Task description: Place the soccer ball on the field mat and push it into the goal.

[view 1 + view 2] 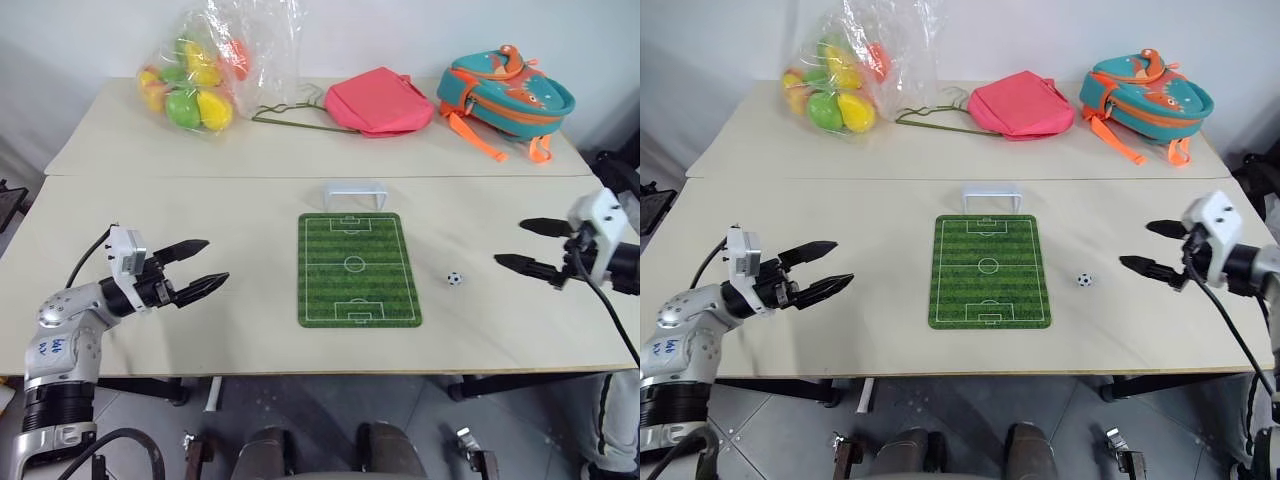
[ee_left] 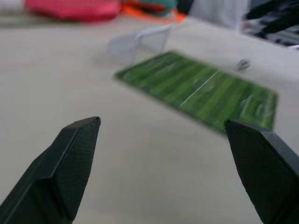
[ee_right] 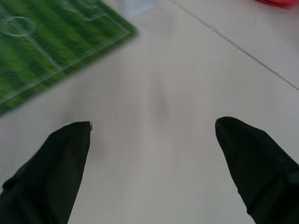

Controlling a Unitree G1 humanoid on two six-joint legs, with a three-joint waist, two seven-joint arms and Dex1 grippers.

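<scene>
Pale desk (image 1: 200, 330), two tops butted along a seam. Field mat (image 1: 357, 269): flat at centre, striped green with white pitch lines, long axis running near to far. Goal (image 1: 354, 193): white frame, upright just beyond the mat's far edge, apparently a sliver apart from it, though the gap is hard to judge. Soccer ball (image 1: 454, 279): tiny, black and white, resting on the bare desk just right of the mat, off it, level with its nearer half. Left end effector (image 1: 200, 266): left of the mat, well apart, fingers spread wide, holding nothing. Right end effector (image 1: 520, 245): right of the ball, near but not touching, fingers likewise wide apart and empty. Far side: clear bag of coloured toy fruit at left, pink pouch (image 1: 380, 100) at centre, teal and orange backpack (image 1: 505, 92) at right.
</scene>
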